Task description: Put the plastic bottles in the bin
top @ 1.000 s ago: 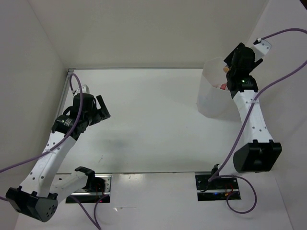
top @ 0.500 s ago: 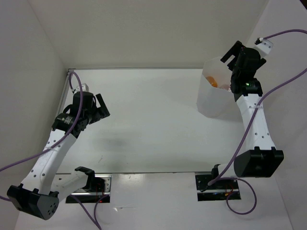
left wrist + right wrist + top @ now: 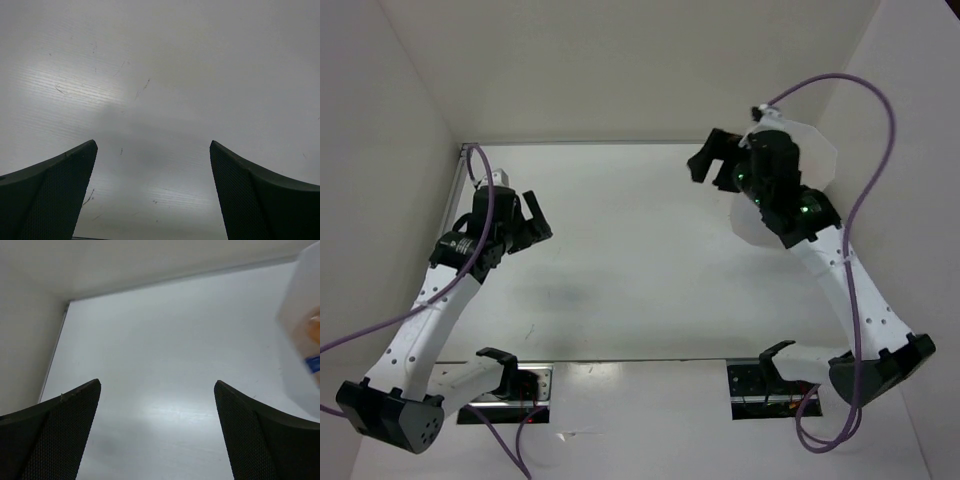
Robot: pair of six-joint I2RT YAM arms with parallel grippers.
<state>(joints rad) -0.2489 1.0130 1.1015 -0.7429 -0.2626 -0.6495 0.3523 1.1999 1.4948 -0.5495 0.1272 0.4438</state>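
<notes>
Risk: right arm [image 3: 790, 205] hangs over the bin [image 3: 817, 155]. A careless swing could clip the rim and tip it, spilling bottles [image 3: 311, 332]. Both jaws are spread and empty. Bin is far right on the counter [image 3: 630, 250], just right of the right jaws, well apart from the left jaws. Bottles show as orange and blue blurs through its wall.

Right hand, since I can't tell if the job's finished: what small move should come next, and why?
Probably draw back toward its base. The right hand is open and empty beside the bin, orange and blue show through its wall, and no bottle lies on the visible table.
</notes>
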